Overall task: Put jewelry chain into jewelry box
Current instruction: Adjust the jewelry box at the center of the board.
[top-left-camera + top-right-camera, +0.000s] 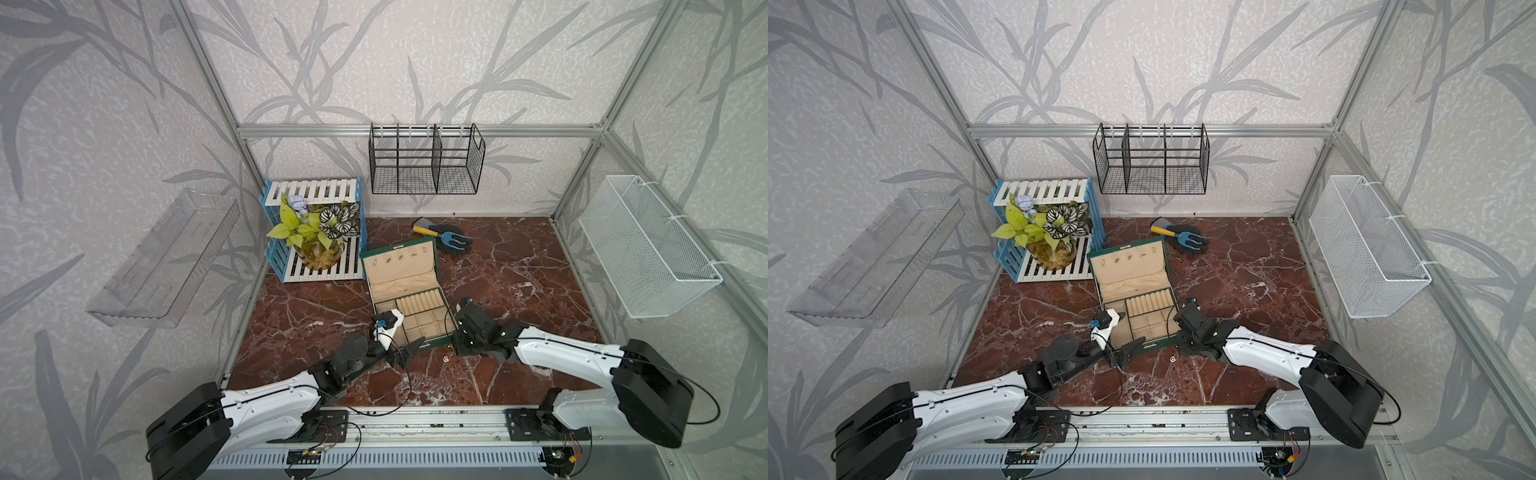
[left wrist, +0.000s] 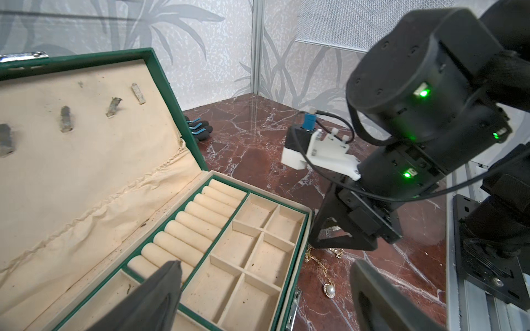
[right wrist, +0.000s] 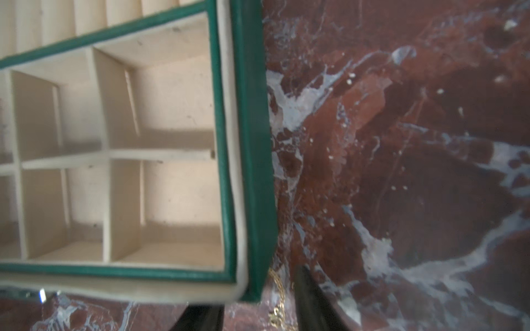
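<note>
**Table** (image 1: pixel 519 270): red-brown marble, carrying all the task's things.

**Wall containers:** nothing shows inside the black wire basket (image 1: pixel 424 166) on the far wall or the white mesh basket (image 1: pixel 648 253) on the right wall.

**Jewelry box** (image 1: pixel 399 268): it sits mid-table with the lid propped open toward the far side, which leaves the tray reachable from above. Its ring rolls (image 2: pixel 200 217) and grid of compartments (image 2: pixel 252 258) hold nothing. The lid hooks (image 2: pixel 66 119) are bare.

**Left end effector** (image 1: pixel 409 351): the fingers are spread wide and grip nothing. It is poised over the box's near-left corner, probably on standby or ready to steady the box.

**Right end effector** (image 2: pixel 341 245): it is lowered to the table just beside the box's near-right corner. The jaws stand part-way apart and straddle the jewelry chain (image 2: pixel 324 269). The pads do not yet pinch it.

**Jewelry chain:** it is outside the box, lying loose on the table by the near-right corner, with its pendant (image 2: pixel 329 290) toward the near edge.

**Judged step:** pick-up. Thin links lying flat call for a low fingertip pinch, and the adjacent box wall leaves little room.
</note>
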